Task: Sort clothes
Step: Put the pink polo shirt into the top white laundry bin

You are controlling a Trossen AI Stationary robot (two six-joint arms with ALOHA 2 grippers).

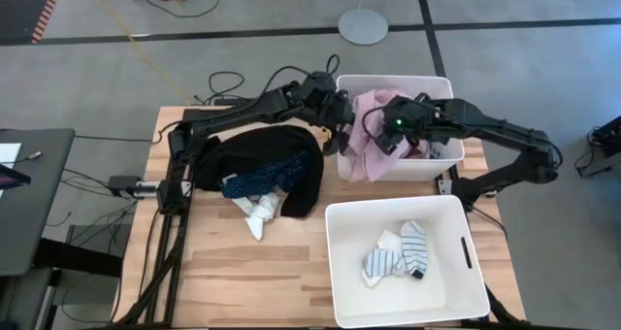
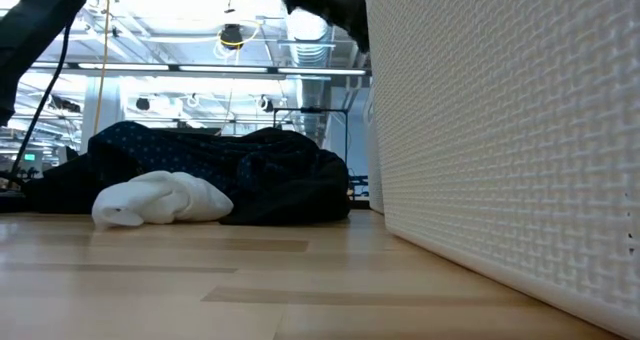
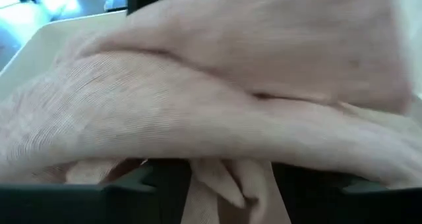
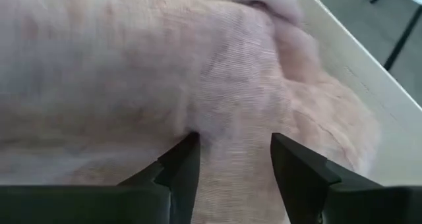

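Here the pink garment (image 1: 367, 136) lies bunched in the far white bin (image 1: 441, 85), part of it spilling over the bin's front wall. The right gripper (image 4: 231, 159) sits in that bin with its fingers spread, their tips pushed into the pink cloth with a fold between them; no clamp on it shows. The left gripper (image 1: 340, 116) is at the bin's left wall against the same cloth; pink fabric hangs between its fingers (image 3: 125, 184), but whether they pinch it I cannot tell. On the bench (image 1: 223, 272) lie a black garment (image 1: 254, 155), a navy dotted one (image 1: 262, 181) and a white sock (image 1: 258, 214). Striped socks (image 1: 398, 254) rest in the near bin (image 1: 340, 272). The low view shows the pile and a bin wall.
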